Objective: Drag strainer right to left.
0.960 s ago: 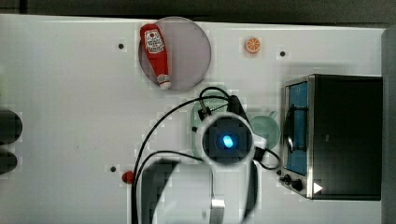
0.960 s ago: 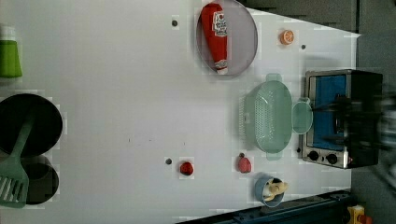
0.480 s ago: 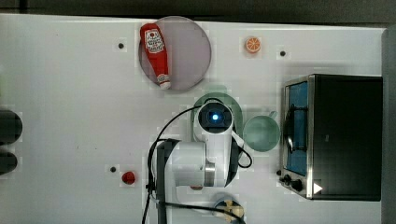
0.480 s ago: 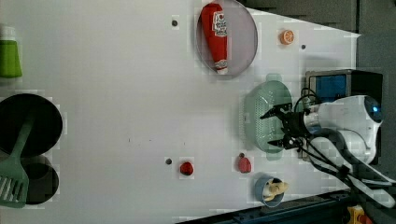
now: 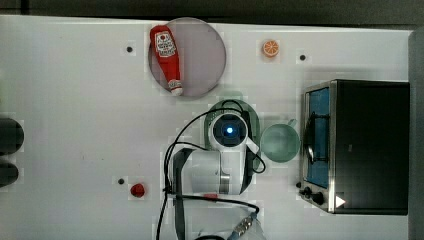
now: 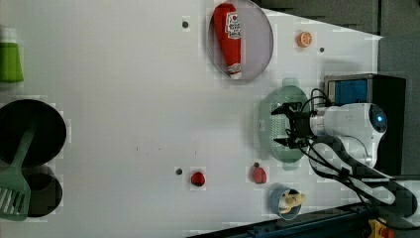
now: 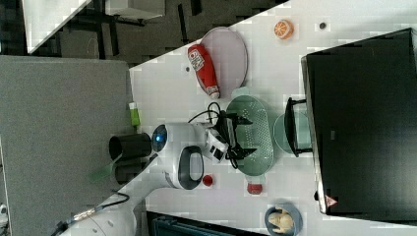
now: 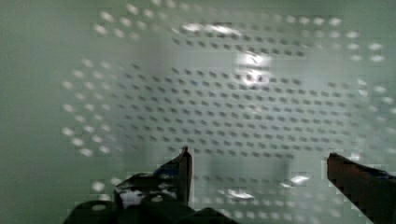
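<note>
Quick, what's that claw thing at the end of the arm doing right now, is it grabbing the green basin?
End effector: open, fingers spread wide just above the strainer bottom, holding nothing.

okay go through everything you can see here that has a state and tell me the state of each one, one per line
Pincer: open, holding nothing, fingers spread over the strainer's inside.
Strainer: upright on the table, empty.
Ketchup bottle: lying on its side on the grey plate.
Green cup: upright, empty, beside the strainer.
Toaster oven: door shut.
Blue bowl: upright, something pale in it.
</note>
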Controlling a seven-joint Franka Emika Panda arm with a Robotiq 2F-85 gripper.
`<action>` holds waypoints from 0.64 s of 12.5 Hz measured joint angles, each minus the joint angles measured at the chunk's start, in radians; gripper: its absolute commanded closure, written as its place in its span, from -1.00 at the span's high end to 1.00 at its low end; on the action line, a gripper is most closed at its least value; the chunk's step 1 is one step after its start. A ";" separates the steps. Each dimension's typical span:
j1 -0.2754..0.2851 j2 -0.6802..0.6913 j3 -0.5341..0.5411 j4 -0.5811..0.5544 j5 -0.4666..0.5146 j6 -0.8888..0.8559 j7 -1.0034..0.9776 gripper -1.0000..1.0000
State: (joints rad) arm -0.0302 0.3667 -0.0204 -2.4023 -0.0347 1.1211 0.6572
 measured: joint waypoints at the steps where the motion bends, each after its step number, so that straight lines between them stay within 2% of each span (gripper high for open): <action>1: 0.000 0.012 0.005 -0.006 0.004 0.026 0.040 1.00; 5: 0.017 0.011 0.037 -0.033 0.024 -0.007 0.092 1.00; 8: 0.080 0.007 0.054 -0.033 0.037 -0.031 0.111 1.00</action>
State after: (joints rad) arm 0.0498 0.3733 0.0341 -2.4355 0.0020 1.0898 0.7686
